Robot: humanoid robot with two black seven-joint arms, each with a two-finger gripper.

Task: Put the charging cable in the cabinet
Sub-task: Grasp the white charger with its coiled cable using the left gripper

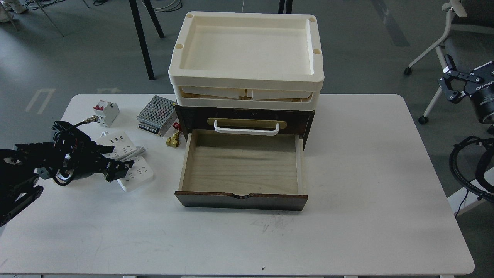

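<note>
The charging cable, a flat white power strip (pixel 136 178) with USB ports and its cord laid across it, lies on the table left of the cabinet. My left gripper (pixel 117 170) sits low over the strip's middle, its fingers apart, and hides part of the strip. I cannot tell whether it touches the strip. The dark brown cabinet (pixel 308 119) stands at the table's middle back, with a white handle (pixel 247 130) on a brass plate. Its lower drawer (pixel 241 166) is pulled out, and its light wood inside is empty. My right gripper (pixel 447 89) hangs off the table at far right, open and empty.
Cream plastic trays (pixel 247 77) are stacked on the cabinet. A perforated metal power-supply box (pixel 156 112), a white-and-red circuit breaker (pixel 105 112) and a small brass valve (pixel 173 139) lie behind the strip. An office chair (pixel 447 42) stands beyond the table's right edge.
</note>
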